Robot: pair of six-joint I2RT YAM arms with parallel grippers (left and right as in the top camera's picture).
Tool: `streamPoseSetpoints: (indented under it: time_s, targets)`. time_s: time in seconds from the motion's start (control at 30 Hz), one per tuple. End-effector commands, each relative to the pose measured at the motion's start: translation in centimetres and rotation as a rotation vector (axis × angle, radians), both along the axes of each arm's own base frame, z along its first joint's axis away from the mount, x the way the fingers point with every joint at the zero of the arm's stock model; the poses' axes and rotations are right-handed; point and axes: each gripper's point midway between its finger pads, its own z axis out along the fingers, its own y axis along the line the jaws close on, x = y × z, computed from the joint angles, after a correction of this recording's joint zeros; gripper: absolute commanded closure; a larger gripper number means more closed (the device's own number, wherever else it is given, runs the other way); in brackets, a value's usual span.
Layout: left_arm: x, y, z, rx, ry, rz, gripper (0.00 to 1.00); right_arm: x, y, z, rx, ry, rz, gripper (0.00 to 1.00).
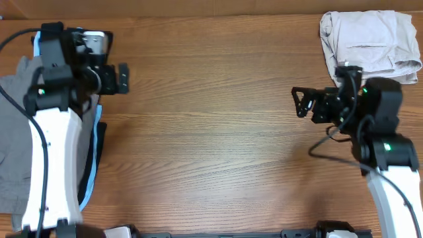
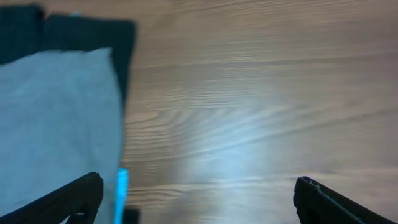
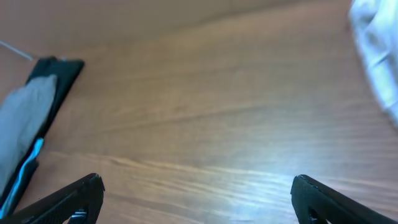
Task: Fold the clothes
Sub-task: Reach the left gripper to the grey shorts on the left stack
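Note:
The grey shorts point(image 1: 14, 142) lie at the table's far left, largely under my left arm, on top of a black garment with light-blue stripes point(image 1: 92, 165). In the left wrist view the grey cloth point(image 2: 56, 124) fills the left side. In the right wrist view it point(image 3: 25, 118) shows far off at the left. My left gripper point(image 1: 123, 78) is open and empty, above bare wood just right of the shorts' top edge. My right gripper point(image 1: 301, 102) is open and empty over the right part of the table, pointing left.
Folded beige shorts point(image 1: 370, 43) lie at the back right corner, just behind my right arm, and show as a pale blur in the right wrist view point(image 3: 376, 50). The wooden table top point(image 1: 211, 132) spans between the two arms.

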Motion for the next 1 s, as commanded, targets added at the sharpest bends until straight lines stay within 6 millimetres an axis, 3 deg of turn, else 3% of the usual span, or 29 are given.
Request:
streamPoseSetpoints:
  time_s: [0.0, 0.13, 0.23, 0.37, 0.57, 0.77, 0.87, 0.97]
  targets:
    - [1.5, 4.7, -0.8, 0.031, -0.003, 0.1, 0.04, 0.9, 1.7, -0.6, 0.068, 0.035, 0.087, 0.0]
    - [3.0, 8.3, -3.8, 0.046, 0.026, 0.148, 0.3, 1.7, 2.4, -2.9, 0.101, 0.108, 0.117, 0.07]
    - [3.9, 9.4, -7.2, 0.069, 0.083, 0.125, 0.44, 1.9, 2.6, -4.0, 0.117, 0.144, 0.128, 0.11]
    - [3.7, 10.2, -12.4, 0.085, 0.216, 0.13, 0.41, 1.9, 2.7, -4.7, 0.123, 0.167, 0.131, 0.13]
    - [2.4, 11.3, -17.8, 0.12, 0.375, 0.164, 0.49, 1.8, 2.7, -4.7, 0.123, 0.173, 0.131, 0.14]
    - [1.8, 11.5, -20.6, 0.126, 0.446, 0.167, 0.59, 1.8, 2.7, -4.7, 0.123, 0.172, 0.131, 0.16]
    - [1.7, 11.5, -21.1, 0.128, 0.459, 0.168, 0.67, 1.8, 2.7, -4.7, 0.123, 0.172, 0.131, 0.16]
    - [1.7, 11.6, -21.1, 0.128, 0.459, 0.168, 0.82, 1.8, 2.7, -4.7, 0.123, 0.172, 0.131, 0.17]
